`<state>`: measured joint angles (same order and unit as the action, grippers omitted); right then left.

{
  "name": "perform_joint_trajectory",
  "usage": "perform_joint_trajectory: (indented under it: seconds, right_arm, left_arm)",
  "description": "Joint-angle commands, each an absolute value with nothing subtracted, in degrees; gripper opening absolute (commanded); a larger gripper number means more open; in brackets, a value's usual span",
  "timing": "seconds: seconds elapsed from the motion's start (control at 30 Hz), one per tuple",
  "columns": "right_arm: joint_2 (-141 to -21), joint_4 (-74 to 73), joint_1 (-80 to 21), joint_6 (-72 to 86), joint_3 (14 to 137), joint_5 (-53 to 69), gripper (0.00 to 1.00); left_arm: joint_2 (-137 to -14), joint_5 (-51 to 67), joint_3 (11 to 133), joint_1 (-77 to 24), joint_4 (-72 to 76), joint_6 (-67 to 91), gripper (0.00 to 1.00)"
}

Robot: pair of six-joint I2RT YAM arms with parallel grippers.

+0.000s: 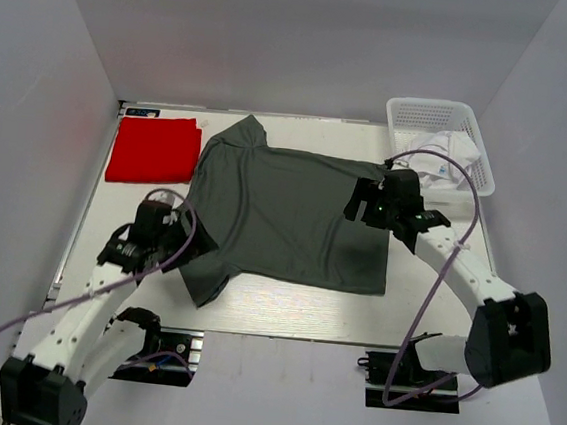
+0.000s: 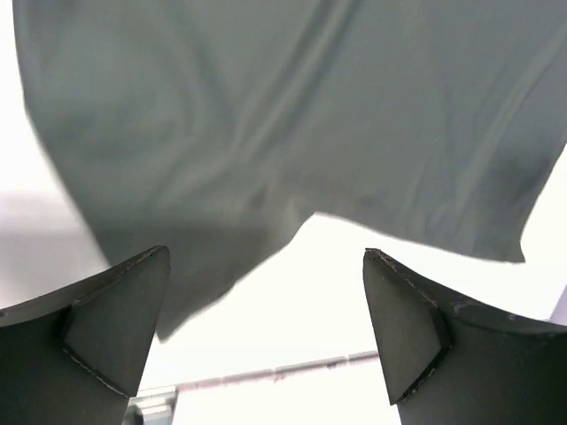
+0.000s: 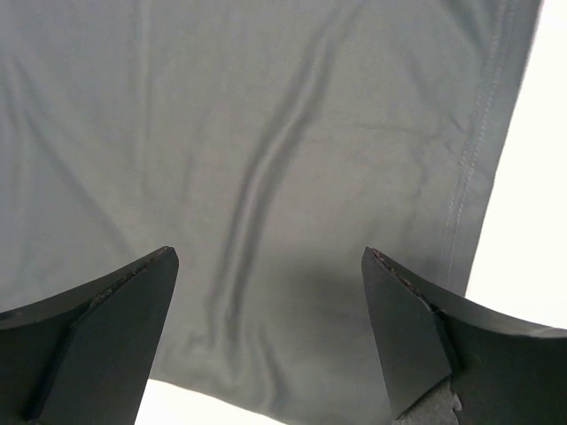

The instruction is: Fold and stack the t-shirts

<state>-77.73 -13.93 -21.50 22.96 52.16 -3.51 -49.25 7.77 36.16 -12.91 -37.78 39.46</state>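
A dark grey-green t-shirt (image 1: 283,213) lies spread flat on the table's middle, one sleeve at the front left. It fills the left wrist view (image 2: 292,115) and the right wrist view (image 3: 266,133). A bright red t-shirt (image 1: 154,148) lies folded at the back left. White t-shirts (image 1: 448,156) lie in the basket. My left gripper (image 1: 183,235) is open and empty at the shirt's left edge, near the sleeve (image 2: 266,251). My right gripper (image 1: 361,204) is open and empty just above the shirt's right part, near its hem (image 3: 268,251).
A white plastic mesh basket (image 1: 414,113) stands at the back right corner. Grey walls close in the table on the left, back and right. The table's front edge (image 1: 282,335) runs between the two arm bases.
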Motion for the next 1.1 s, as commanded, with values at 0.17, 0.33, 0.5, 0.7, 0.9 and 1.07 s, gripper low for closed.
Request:
perform_joint_trajectory:
  seconds: [0.17,0.33,0.5,0.7,0.9,1.07]
  right_arm:
    - [-64.78,-19.59,-21.18,27.51,46.41,-12.38,0.90]
    - [-60.83,-22.67,-21.09,27.60,44.47,-18.28,0.90]
    - [-60.47,-23.64,-20.92,28.21,43.25,-19.78,0.90]
    - [-59.24,-26.36,-20.74,30.85,39.91,-18.37,0.90]
    - [-57.57,-31.54,-20.74,34.10,35.43,-13.80,0.90]
    - [-58.01,-30.77,-20.92,36.56,31.30,-10.29,0.90]
  left_arm:
    - [-44.28,13.71,25.84,-14.68,-45.09,49.31,0.98]
    - [-50.79,12.57,24.53,-17.04,-46.93,51.42,0.88]
    - [-55.01,10.82,23.91,-18.46,-47.55,52.73,0.68]
    - [-58.53,8.88,23.91,-20.03,-46.32,54.32,0.46]
    - [-60.56,5.28,25.48,-20.04,-44.82,54.32,0.00]
    - [-55.56,3.60,27.16,-20.04,-42.63,52.13,0.00]
